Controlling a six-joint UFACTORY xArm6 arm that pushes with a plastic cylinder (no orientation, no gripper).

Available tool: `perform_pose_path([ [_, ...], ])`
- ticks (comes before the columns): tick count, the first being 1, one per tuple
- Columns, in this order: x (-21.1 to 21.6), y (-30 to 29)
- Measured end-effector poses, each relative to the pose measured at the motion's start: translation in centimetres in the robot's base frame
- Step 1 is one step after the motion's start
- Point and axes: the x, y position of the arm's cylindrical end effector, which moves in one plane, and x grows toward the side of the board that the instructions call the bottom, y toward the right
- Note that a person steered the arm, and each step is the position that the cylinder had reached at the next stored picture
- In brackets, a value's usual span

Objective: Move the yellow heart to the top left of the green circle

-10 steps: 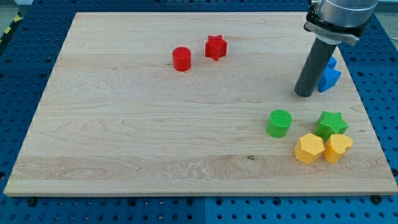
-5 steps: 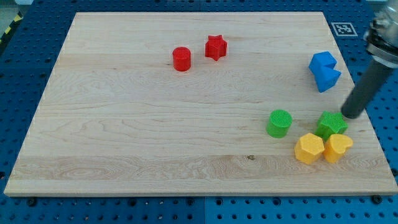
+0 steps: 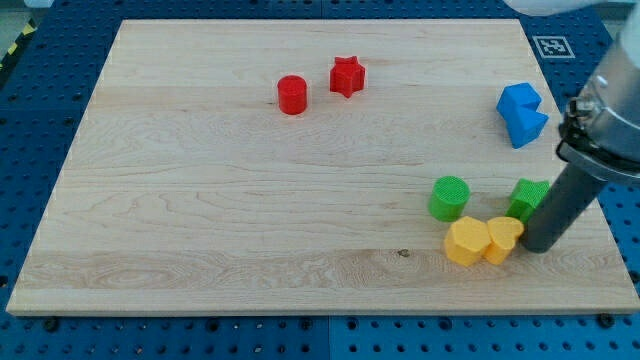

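The yellow heart [image 3: 503, 238] lies near the view's bottom right, touching a yellow hexagon [image 3: 466, 241] on its left. The green circle [image 3: 449, 197] stands just above the hexagon, up and to the left of the heart. My tip [image 3: 541, 246] is right against the heart's right side. The rod covers part of a green star [image 3: 527, 199] behind it.
Two blue blocks [image 3: 522, 112] sit together at the view's right. A red circle [image 3: 292, 95] and a red star [image 3: 347, 76] stand near the view's top centre. The board's right edge [image 3: 590, 190] runs close behind the rod.
My tip swept from the upper right down past the green star to the heart's right side and pushed the heart and the yellow hexagon leftward.
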Motion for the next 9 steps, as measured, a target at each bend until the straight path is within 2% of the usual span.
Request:
perform_pose_path([
  [2, 0.6, -5.3],
  [7, 0.0, -9.4],
  [9, -0.9, -12.7],
])
